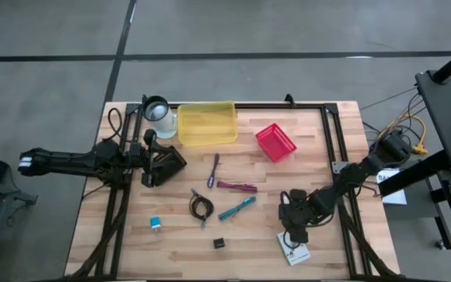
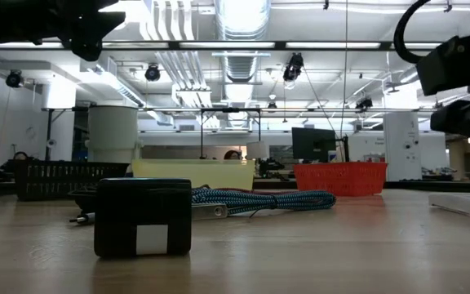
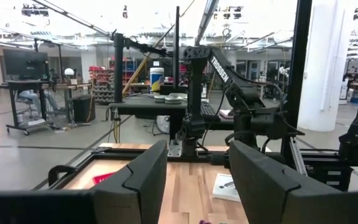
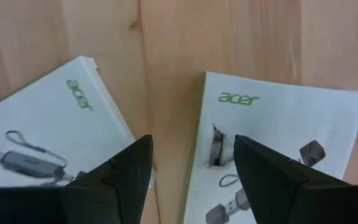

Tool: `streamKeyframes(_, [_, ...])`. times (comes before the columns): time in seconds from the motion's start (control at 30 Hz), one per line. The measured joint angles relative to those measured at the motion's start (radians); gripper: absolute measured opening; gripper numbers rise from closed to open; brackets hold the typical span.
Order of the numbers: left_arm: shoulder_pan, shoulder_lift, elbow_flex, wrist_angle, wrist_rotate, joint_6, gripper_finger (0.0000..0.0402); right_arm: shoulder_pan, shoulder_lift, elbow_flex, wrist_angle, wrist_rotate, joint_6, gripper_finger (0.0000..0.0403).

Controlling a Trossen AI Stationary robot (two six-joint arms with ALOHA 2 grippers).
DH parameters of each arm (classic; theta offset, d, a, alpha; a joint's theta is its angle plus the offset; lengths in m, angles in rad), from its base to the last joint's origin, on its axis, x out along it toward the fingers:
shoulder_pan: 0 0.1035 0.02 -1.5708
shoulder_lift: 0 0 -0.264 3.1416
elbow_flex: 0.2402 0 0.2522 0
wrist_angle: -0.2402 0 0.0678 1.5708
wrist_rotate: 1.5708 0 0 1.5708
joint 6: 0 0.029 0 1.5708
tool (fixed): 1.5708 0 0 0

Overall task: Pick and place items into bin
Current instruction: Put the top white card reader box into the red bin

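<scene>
Two white printed cards [image 4: 48,124] [image 4: 291,137] lie flat side by side near the table's near right corner [image 1: 294,249]. My right gripper [image 4: 191,149] [image 1: 292,229] points down, open, above the gap between them; its fingers straddle the right card's inner edge and touch nothing. My left gripper [image 1: 159,163] [image 3: 197,158] waits open and level at the table's left. Mid-table lie the purple pen [image 1: 214,170], maroon strip [image 1: 237,186], teal bundled cord, black coiled cable [image 1: 202,207], tiny blue-white piece [image 1: 155,225] and small black cube [image 1: 219,244] [image 2: 143,216].
A yellow bin [image 1: 207,123] and a red bin [image 1: 276,142] stand toward the far edge, with a white cup [image 1: 160,114] next to the yellow one. Black frame rails [image 1: 331,141] run along the table's far and side edges. Bare wood lies between the cube and the cards.
</scene>
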Motion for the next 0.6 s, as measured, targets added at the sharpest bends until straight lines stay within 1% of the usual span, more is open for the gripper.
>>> streamKeyframes(0.27, [0.0, 0.0, 0.0, 0.0, 0.0, 0.0, 0.016, 0.0, 0.034, 0.003, 0.002, 0.006, -0.002, 0.021])
streamKeyframes(0.4, [0.0, 0.0, 0.0, 0.0, 0.0, 0.0, 0.016, 0.0, 0.027, 0.005, 0.002, -0.018, -0.005, 0.0209])
streamKeyframes(0.6, [0.0, 0.0, 0.0, 0.0, 0.0, 0.0, 0.016, 0.004, 0.024, 0.005, -0.002, -0.042, -0.015, 0.0188])
